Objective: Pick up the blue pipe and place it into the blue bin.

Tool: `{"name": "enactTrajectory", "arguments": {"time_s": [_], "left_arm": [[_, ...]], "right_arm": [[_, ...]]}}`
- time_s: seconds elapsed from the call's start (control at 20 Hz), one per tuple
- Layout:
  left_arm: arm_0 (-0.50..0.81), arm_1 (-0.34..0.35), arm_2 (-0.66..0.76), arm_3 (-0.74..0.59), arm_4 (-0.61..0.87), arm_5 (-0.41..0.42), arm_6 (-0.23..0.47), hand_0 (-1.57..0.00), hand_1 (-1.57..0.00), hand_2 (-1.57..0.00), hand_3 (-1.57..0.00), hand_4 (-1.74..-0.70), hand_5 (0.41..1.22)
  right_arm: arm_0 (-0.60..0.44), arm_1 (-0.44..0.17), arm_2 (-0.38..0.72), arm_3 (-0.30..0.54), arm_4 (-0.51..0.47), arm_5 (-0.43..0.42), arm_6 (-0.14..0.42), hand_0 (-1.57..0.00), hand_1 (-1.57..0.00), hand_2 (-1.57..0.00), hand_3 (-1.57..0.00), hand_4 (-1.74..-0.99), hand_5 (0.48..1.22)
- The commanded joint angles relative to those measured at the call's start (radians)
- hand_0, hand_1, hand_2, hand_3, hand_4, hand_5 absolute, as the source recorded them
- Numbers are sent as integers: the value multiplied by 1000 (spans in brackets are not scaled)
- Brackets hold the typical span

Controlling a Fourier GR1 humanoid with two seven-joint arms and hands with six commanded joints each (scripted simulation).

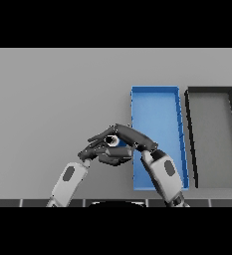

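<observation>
Only a small blue and white end of the blue pipe (115, 141) shows, just left of the blue bin (157, 107); the hands hide the rest. My left hand (98, 151) reaches in from the lower left, with fingers above and thumb below curled round the pipe. From the lower right my right hand (133, 138) lies over the pipe's top, its fingers stretched out straight toward the left. The two hands touch or overlap above the table, at the bin's left wall.
The long blue bin runs from mid-table toward the front edge. A black bin (191, 139) of similar size stands directly to its right. Grey table (53, 99) spreads to the left and behind.
</observation>
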Motion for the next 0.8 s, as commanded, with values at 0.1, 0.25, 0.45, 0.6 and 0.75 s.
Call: {"name": "enactTrajectory", "arguments": {"time_s": [0.1, 0.25, 0.45, 0.6, 0.75], "left_arm": [[-17, -2, 8, 0, 14, 7, 33, -16, -15, -14, -11, -969, 512], [-11, 4, 0, 4, 13, 4, 47, -8, -7, -7, -5, -973, 489], [-7, 10, -6, -1, 1, 10, 44, -3, -2, -2, -2, -956, 475], [13, 21, -13, -23, -3, 9, 28, -1, -1, -1, 0, -949, 471], [19, 31, -12, -43, -1, 8, 27, 0, 0, 0, 0, -948, 466]], "right_arm": [[-53, 34, -59, -12, -85, 4, 67, -1571, -1571, -1571, -1571, -1495, 1221], [-124, 63, -111, -38, -189, -52, 189, -1571, -1571, -1571, -1571, -1494, 1221], [-331, -78, -180, 3, -403, -223, 189, -1571, -1571, -1571, -1571, -1496, 1221], [-447, -134, -292, 28, -424, -300, 175, -1571, -1571, -1571, -1571, -1497, 1221], [-509, -195, -369, 113, -363, -308, 149, -1571, -1571, -1571, -1571, -1498, 1221]]}}
